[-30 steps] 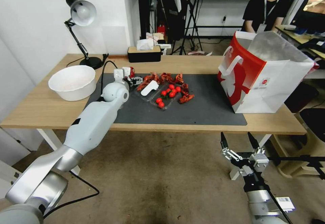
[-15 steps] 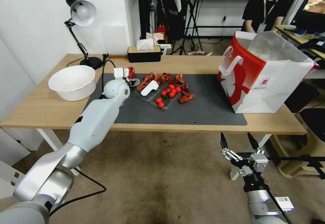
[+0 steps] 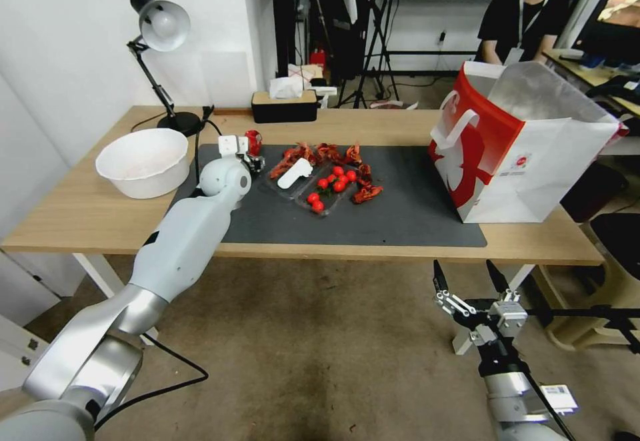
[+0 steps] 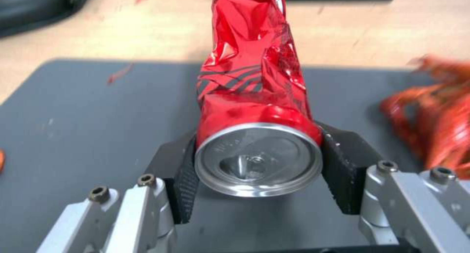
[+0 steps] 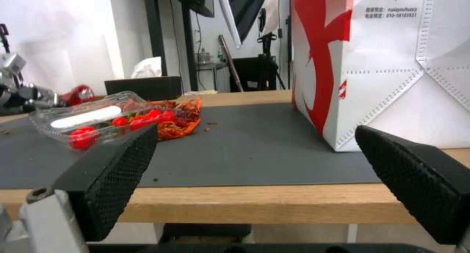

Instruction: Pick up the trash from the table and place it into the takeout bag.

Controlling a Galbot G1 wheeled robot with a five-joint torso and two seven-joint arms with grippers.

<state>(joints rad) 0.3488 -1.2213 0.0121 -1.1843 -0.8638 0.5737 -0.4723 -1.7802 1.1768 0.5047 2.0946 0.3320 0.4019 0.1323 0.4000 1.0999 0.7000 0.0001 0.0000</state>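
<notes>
1. A crushed red aluminium drink can (image 4: 255, 109) is clamped between the black pads of the left gripper (image 4: 257, 168), above the dark grey rectangular mat (image 3: 400, 214) at about ten o'clock from the clear plastic tray of red cherry tomatoes (image 3: 320, 188).
2. The right gripper (image 3: 470, 281) is held with its jaws wide apart and nothing between them, below the long light-wood table (image 3: 73, 214) edge.
3. The large boxy white-and-red paper takeout bag (image 3: 527, 154) stands at three o'clock; the can is judged yet to be carried there.

Glossy crumpled metal can (image 4: 255, 109) — matt grey mat (image 4: 73, 120), light wood table (image 3: 67, 214).
</notes>
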